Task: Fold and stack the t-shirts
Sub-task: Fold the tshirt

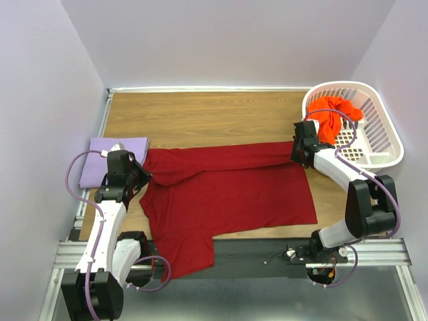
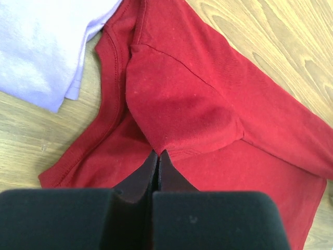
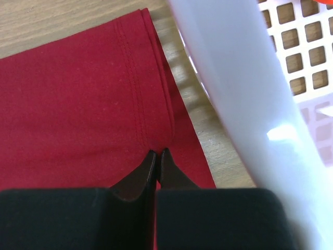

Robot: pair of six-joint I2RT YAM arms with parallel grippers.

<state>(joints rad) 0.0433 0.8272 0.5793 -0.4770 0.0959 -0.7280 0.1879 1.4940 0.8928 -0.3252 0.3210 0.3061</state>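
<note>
**Both claws closed on the ends of a long fold in the crimson t-shirt**

The left gripper has its jaws pressed together on a doubled-over corner of the crimson t-shirt near the collar. The right gripper has its jaws together on the stitched hem at the other end, just beside the white basket. Between them a folded band of the shirt runs across the wooden table and lies over the shirt's far part. One sleeve hangs off the table's near edge. The lavender t-shirt lies folded at the left, touching the red cloth, and the orange-red t-shirt sits bunched in the basket. This looks like the first lengthwise fold. The next move probably calls for both claws to let go together so the band lies flat, then for the hanging sleeve to be brought in.
</note>
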